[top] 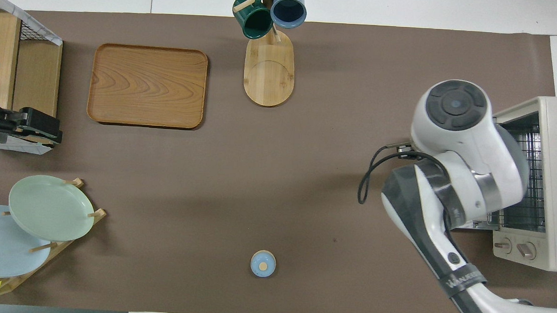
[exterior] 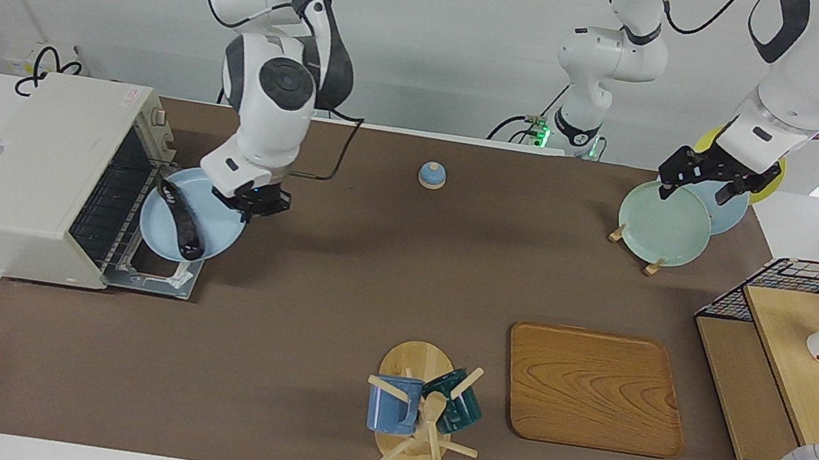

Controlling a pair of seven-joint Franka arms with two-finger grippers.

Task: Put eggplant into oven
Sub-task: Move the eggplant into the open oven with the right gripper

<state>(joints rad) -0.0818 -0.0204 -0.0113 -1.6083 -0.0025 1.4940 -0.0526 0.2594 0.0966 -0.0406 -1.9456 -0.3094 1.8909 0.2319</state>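
1. Over the oven's dropped door, at the right arm's end of the counter, the right end effector (exterior: 257,203) is clenched on the rim of a pale blue plate (exterior: 215,229) carrying the eggplant (exterior: 182,220).
2. Step in hand, by the look of it: ferrying plate and eggplant to the oven (exterior: 41,167), whose door lies open before the wire rack.
3. Next move likely calls for a level slide inward, since a tilt could roll the glossy eggplant off.
4. Waiting beside the plate rack (exterior: 664,211), the left end effector (exterior: 705,183) stands released, grasping nothing.
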